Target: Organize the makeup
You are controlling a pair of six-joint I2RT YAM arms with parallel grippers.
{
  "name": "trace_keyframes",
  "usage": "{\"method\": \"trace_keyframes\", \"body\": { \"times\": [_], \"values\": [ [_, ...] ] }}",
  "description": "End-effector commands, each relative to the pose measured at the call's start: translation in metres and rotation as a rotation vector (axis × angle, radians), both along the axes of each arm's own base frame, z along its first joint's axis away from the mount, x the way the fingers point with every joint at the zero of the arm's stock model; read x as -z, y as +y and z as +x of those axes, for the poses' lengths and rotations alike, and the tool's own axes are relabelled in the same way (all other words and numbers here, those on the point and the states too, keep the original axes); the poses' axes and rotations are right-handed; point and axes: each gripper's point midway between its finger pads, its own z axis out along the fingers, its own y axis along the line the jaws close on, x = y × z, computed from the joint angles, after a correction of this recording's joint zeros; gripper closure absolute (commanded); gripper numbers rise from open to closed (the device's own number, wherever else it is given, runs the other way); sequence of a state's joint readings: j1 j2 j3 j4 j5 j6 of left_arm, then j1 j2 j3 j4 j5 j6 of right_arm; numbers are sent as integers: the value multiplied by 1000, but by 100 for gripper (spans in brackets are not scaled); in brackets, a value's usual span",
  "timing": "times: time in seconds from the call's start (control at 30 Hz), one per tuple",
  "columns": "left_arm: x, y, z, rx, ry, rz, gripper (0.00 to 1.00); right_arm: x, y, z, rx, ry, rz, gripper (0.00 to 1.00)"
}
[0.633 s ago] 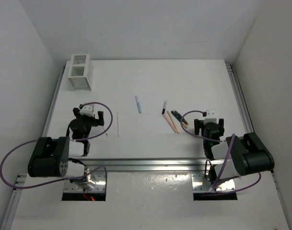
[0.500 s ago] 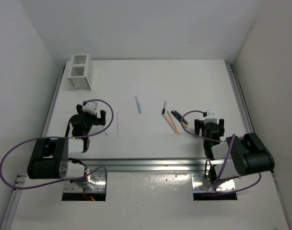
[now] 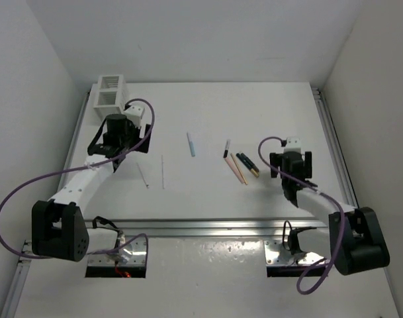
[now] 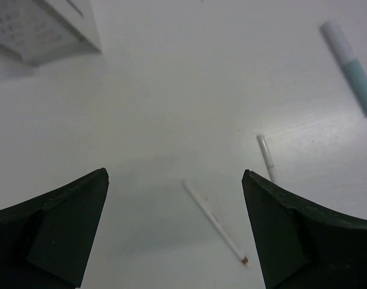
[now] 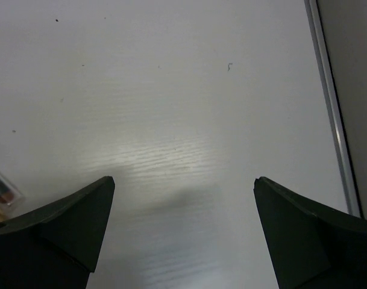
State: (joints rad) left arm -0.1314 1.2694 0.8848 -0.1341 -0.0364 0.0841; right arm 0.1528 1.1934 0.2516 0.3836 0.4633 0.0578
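At centre, slim scattered makeup sticks (image 3: pixel 190 144)

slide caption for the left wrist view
Open left gripper above a thin white stick, another pale stick and a light blue stick farther right, slatted box at upper left.
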Motion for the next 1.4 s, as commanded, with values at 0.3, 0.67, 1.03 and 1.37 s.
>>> {"method": "trace_keyframes", "body": {
  "times": [0.3, 0.67, 1.03, 1.37],
  "values": [
    [86, 13, -79, -347, 537, -179, 34, -14, 24, 3, 79, 376, 147, 4],
    [133, 6, -59, -455, 671, -293, 35, -17, 23, -5, 63, 417, 129, 11],
    [171, 12, -41, -493, 715, -245, 61, -26, 8, -12, 69, 411, 41, 13],
    [168, 21, -30, -502, 685, -196, 100, -33, 2, -4, 84, 354, 16, 13]
  ]
}}
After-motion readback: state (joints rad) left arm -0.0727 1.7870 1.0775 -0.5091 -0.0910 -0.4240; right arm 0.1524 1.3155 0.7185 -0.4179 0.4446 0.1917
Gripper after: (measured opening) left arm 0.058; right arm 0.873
